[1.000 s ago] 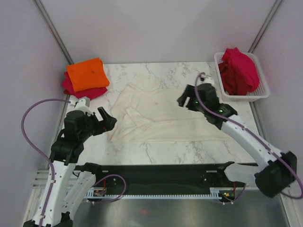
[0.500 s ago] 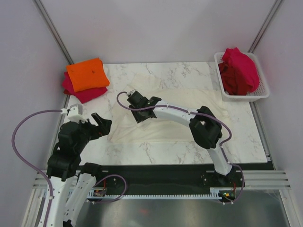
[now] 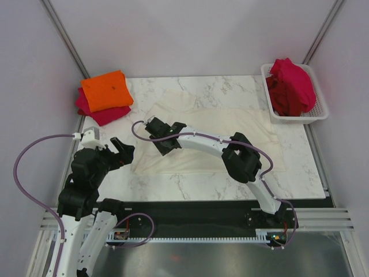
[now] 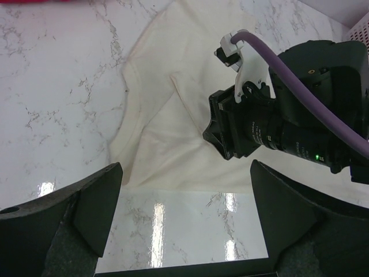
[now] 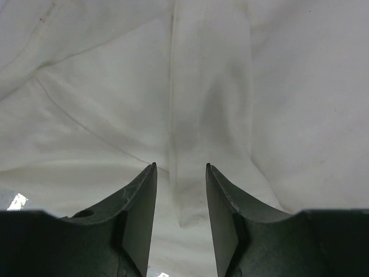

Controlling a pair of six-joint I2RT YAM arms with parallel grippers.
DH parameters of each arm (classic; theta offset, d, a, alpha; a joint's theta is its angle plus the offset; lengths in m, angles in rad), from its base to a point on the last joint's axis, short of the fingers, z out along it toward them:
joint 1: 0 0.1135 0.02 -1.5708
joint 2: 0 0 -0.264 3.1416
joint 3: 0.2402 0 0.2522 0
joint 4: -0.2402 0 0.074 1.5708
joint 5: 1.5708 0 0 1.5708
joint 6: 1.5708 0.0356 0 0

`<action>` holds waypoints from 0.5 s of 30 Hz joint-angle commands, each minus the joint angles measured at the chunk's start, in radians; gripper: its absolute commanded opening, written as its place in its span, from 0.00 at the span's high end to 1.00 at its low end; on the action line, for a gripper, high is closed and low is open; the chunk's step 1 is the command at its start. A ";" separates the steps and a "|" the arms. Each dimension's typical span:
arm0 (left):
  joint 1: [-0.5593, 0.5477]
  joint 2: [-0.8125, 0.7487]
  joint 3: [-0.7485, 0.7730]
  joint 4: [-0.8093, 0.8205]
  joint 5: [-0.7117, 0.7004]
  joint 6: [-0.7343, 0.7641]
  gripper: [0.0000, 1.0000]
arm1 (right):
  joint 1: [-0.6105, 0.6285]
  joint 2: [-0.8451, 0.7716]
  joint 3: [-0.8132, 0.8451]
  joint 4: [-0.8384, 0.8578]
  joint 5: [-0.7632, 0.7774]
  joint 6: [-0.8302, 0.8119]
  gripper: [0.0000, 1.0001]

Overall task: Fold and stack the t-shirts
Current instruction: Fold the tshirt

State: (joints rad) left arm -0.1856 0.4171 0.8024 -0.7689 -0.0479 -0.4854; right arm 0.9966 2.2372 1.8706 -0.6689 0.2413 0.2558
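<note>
cream shirt (image 5: 86,104): spread flat beneath right gripper (image 5: 181,167) | right gripper: fingers apart, straddling a raised fold | left gripper (image 4: 185,173): wide apart, empty, hem just ahead | handling: light, limp, will likely sag and drag; pinch the fold's near end between the fingers

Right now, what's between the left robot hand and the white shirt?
Just bare marble table: the left wrist view shows a shiny empty strip between the open left gripper and the cream-white t-shirt, at its near edge.

On my marble surface (image 3: 190,184) I see a cream-white t-shirt (image 3: 230,124) spread centrally, a folded crimson t-shirt (image 3: 108,116) far left, a white basket (image 3: 318,116) far right.
</note>
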 commanded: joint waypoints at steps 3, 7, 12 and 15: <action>0.003 -0.011 -0.005 0.034 -0.021 0.001 0.00 | 0.019 0.033 0.030 -0.015 0.021 -0.021 0.53; 0.003 -0.014 -0.005 0.034 -0.023 0.001 0.00 | 0.020 0.047 0.030 -0.015 0.029 -0.023 0.54; 0.003 -0.012 -0.005 0.034 -0.024 0.001 0.00 | 0.020 0.067 0.036 -0.014 0.039 -0.030 0.55; 0.003 -0.014 -0.006 0.034 -0.024 0.001 0.00 | 0.020 0.075 0.039 -0.015 0.056 -0.033 0.57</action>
State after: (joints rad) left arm -0.1856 0.4129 0.7986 -0.7689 -0.0517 -0.4854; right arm 1.0126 2.2967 1.8706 -0.6743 0.2584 0.2382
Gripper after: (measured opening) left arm 0.995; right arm 0.434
